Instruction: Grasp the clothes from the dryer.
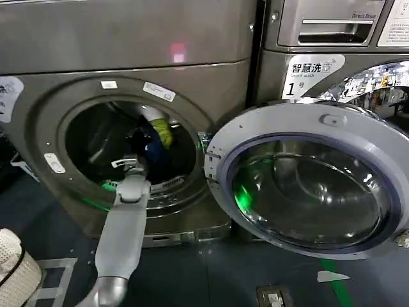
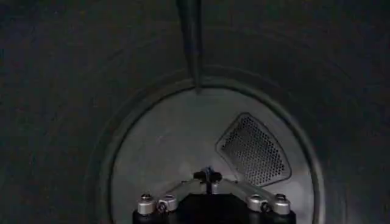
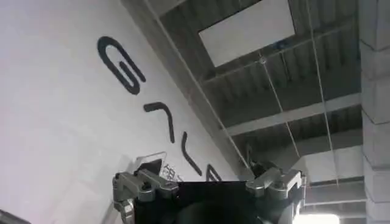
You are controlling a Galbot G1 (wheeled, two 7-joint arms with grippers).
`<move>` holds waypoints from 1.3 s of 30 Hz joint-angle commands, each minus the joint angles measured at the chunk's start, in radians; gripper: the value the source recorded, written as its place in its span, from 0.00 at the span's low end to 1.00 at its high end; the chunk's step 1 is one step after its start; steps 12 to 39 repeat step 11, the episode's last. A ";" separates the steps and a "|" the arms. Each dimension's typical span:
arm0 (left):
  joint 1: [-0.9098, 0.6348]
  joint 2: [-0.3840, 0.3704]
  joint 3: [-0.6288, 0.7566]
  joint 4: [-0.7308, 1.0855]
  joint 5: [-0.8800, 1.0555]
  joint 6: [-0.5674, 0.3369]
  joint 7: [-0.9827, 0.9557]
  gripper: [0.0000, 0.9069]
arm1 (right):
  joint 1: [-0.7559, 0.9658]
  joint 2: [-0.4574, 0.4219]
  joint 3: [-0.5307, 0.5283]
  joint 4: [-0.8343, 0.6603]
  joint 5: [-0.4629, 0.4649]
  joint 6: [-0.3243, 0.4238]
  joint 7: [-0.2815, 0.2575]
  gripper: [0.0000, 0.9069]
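The left gripper [image 1: 132, 167] is reached through the porthole of the dark bronze-grey dryer [image 1: 128, 51]; its jaws are shut. The soft yellow-green and navy clothes [image 1: 155, 137] lie deep in the drum, light, limp, best pinched at a bunched fold.

I'm getting a dim, murky drum interior [image 2: 183, 140] on the left wrist. Green glare smears the open door glass [image 1: 307, 185], a blurred pink light [image 1: 178, 52] glows above. Bright ceiling panel [image 3: 247, 27] overhead.
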 commanded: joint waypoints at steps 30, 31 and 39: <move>0.007 -0.006 0.007 -0.018 0.003 0.013 0.004 0.00 | -0.013 -0.014 0.028 0.004 0.010 -0.031 0.005 1.00; 0.007 -0.006 0.007 -0.018 0.003 0.013 0.004 0.00 | -0.013 -0.014 0.028 0.004 0.010 -0.031 0.005 1.00; 0.007 -0.006 0.007 -0.018 0.003 0.013 0.004 0.00 | -0.013 -0.014 0.028 0.004 0.010 -0.031 0.005 1.00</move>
